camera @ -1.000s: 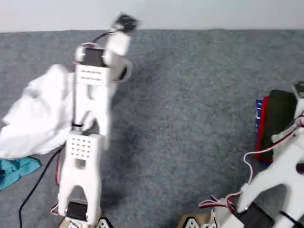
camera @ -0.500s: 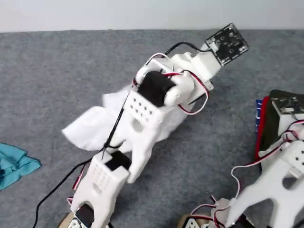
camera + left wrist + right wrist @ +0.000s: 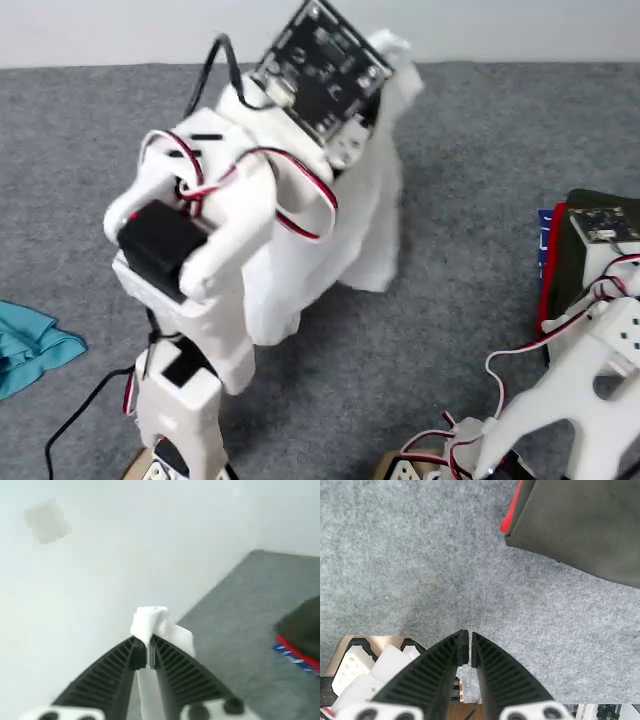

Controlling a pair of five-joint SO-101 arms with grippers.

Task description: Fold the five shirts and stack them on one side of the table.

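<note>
Now, left to right: teal shirt (image 3: 30, 345), a crumpled heap well to the left of and below the left pincer (image 3: 148, 651), untouched. One second back the white shirt (image 3: 365, 230) lies bunched just beside it, left arm (image 3: 210, 260) low over it. Half a second back the cloth is dragged toward mid-table. Now the arm is swung up high and the shirt hangs from the pincer in a long drape. The pincer is clamped tight on a pinch of white cloth, a tuft poking out past the tips. Reading: pickup done, shirt carried over open table (image 3: 480, 150) for spreading; its folding not begun.

Then the stack (image 3: 585, 250), dark shirt on top with red and blue edges under it. It sits well to the right of the left pincer and just ahead of the right pincer (image 3: 469, 641). That one is closed on nothing and hovers over bare table. The right arm (image 3: 580, 390) shifts a little between the two earlier frames, then holds.

Hard to make out:
- In the high view the left arm and its camera board (image 3: 320, 70) cover the grip point and much of the shirt.
- Cannot tell whether the lower hem touches the table.
- Which part of the shirt is pinched: unknown.
- Teal shirt and stack are cut off at the frame edges.
- Shirt count in the stack is uncertain; three colours show.
</note>
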